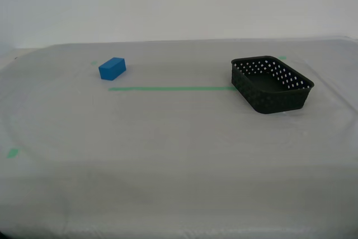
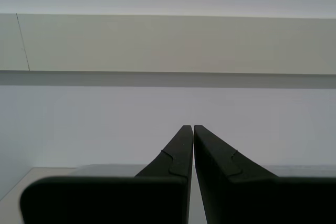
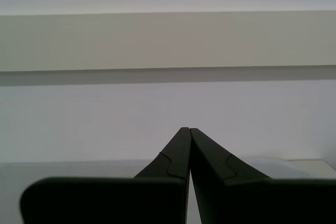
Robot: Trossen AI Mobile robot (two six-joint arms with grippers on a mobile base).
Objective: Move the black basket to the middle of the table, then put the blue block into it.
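The black basket [image 1: 272, 84] stands on the table [image 1: 168, 149] at the exterior view's right, near the end of the green tape line [image 1: 170, 88]. It is empty. The blue block [image 1: 112, 68] lies on the table at the exterior view's left, just behind the tape line. Neither arm shows in the exterior view. My first gripper [image 3: 186, 129] is shut with nothing between its jaws and points at a pale wall. My second gripper [image 2: 189, 127] is also shut and empty, facing the same kind of wall. Neither wrist view shows the basket or the block.
A small green mark [image 1: 12, 153] is on the table near the exterior view's left edge, and another [image 1: 282, 57] sits behind the basket. A white wall runs behind the table.
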